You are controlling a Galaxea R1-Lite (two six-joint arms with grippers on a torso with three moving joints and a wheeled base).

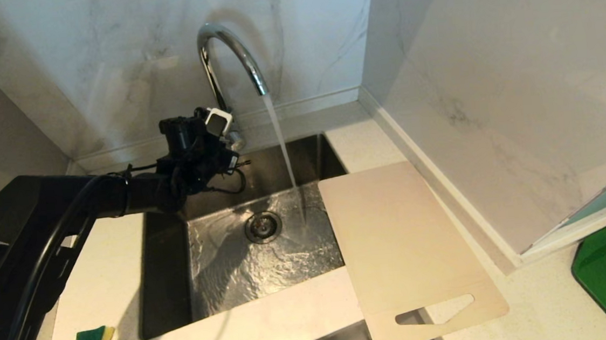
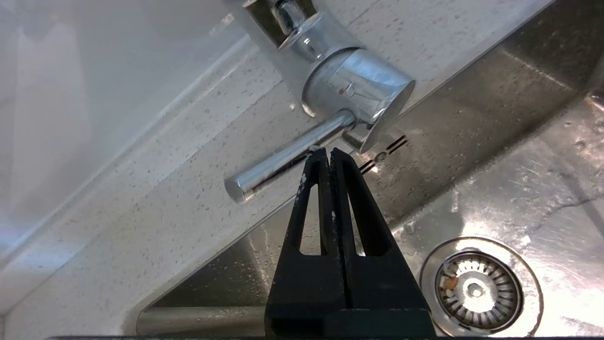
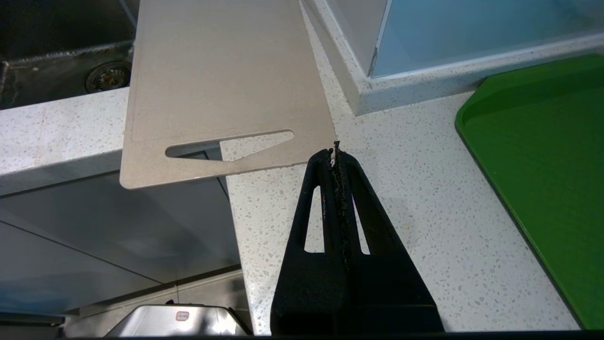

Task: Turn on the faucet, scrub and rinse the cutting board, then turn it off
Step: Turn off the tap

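The head view looks forward and steeply down from above the counter, taking in the whole sink (image 1: 170, 267), the faucet (image 1: 229, 57) at the back wall and the cutting board (image 1: 401, 249). The left wrist view sits behind the closed left gripper (image 2: 329, 152), very near the faucet's lever (image 2: 288, 156), which lies just beyond the jaw tips, with the drain (image 2: 479, 288) to one side of the jaws. The right wrist view looks down from behind the closed right gripper (image 3: 336, 153), farther off, the board's handle slot (image 3: 231, 146) near its jaw tips. All three views share the drain.
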